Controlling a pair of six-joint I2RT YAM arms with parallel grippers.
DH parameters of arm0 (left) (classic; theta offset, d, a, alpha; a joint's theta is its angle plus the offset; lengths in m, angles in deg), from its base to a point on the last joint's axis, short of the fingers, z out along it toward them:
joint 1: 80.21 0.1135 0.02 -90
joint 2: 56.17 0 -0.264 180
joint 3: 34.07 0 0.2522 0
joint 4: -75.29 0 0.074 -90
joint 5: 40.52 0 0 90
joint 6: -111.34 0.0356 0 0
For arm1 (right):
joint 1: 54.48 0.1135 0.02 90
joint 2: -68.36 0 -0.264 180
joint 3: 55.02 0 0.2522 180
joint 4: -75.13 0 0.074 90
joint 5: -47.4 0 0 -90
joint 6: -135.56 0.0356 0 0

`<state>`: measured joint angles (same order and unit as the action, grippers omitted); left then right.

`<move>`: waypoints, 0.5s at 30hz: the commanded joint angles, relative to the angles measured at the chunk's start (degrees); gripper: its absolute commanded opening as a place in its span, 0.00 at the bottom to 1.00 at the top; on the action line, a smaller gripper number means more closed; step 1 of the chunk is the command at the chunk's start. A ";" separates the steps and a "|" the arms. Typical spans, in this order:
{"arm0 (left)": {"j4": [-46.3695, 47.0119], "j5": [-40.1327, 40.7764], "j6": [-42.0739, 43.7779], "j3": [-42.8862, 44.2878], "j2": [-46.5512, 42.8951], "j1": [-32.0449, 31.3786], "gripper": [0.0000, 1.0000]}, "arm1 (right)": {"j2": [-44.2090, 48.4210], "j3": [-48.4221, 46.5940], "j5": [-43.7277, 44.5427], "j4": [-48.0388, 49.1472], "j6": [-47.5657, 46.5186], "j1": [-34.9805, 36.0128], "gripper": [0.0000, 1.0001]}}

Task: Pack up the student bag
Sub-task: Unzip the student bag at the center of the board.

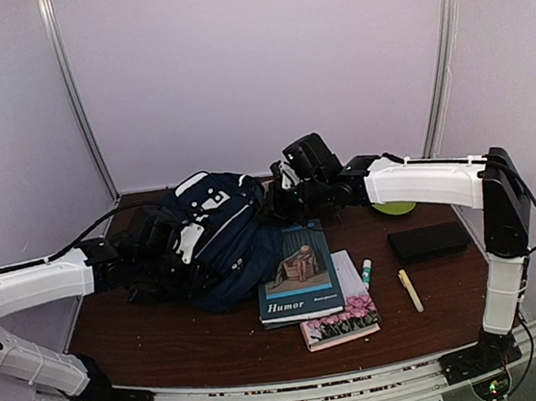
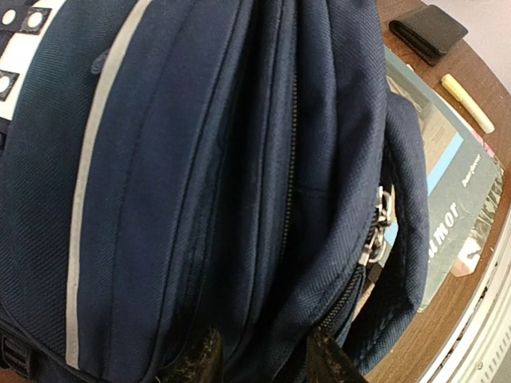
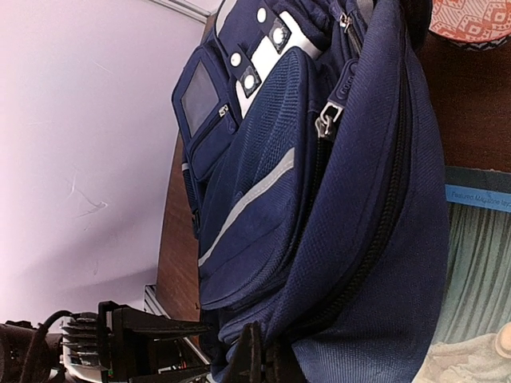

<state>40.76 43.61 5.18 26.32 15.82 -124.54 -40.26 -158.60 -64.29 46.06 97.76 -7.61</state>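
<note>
The student bag [image 1: 219, 240] lies on its side at the table's left centre, navy with white patches and a pale stripe [image 2: 96, 159]. My left gripper [image 1: 162, 246] reaches in from the left. Its dark fingers [image 2: 196, 359] stand apart, open, with a fold of the bag's front fabric between them [image 2: 263, 363]. A metal zipper pull [image 2: 375, 231] hangs just to the right. My right gripper [image 1: 283, 204] is at the bag's far right edge. There it is shut [image 3: 267, 363], pinching the fabric beside the main zipper [image 3: 383, 231].
A teal "Humor" book [image 1: 300, 272] lies against the bag's right side, over a book with pink flowers [image 1: 340, 323]. Further right are a small marker [image 1: 366, 273], a yellow highlighter [image 1: 410, 291], a flat black case [image 1: 428, 242] and a green object [image 1: 395, 208].
</note>
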 commanded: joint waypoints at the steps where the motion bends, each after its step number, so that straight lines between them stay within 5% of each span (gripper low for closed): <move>1: 2.58 -1.48 0.52 0.40 0.32 -0.70 0.60 | 1.21 -4.71 -1.42 4.38 -1.43 0.20 0.00; 5: 4.20 -2.28 -0.03 -0.20 -0.19 -0.82 0.52 | 0.33 -5.86 -1.16 3.38 -1.53 0.63 0.00; 10: 4.42 -2.78 -0.47 -0.48 -2.26 -2.23 0.67 | -0.86 -6.70 -1.27 3.37 -0.29 1.02 0.00; 15: 3.73 -1.47 -0.45 -1.75 -2.93 -2.66 0.68 | -1.54 -8.01 -1.07 3.03 0.03 1.32 0.00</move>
<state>42.62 42.19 4.89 26.19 13.61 -126.80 -41.88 -162.74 -64.49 44.27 97.81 -7.09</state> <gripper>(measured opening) 0.687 0.007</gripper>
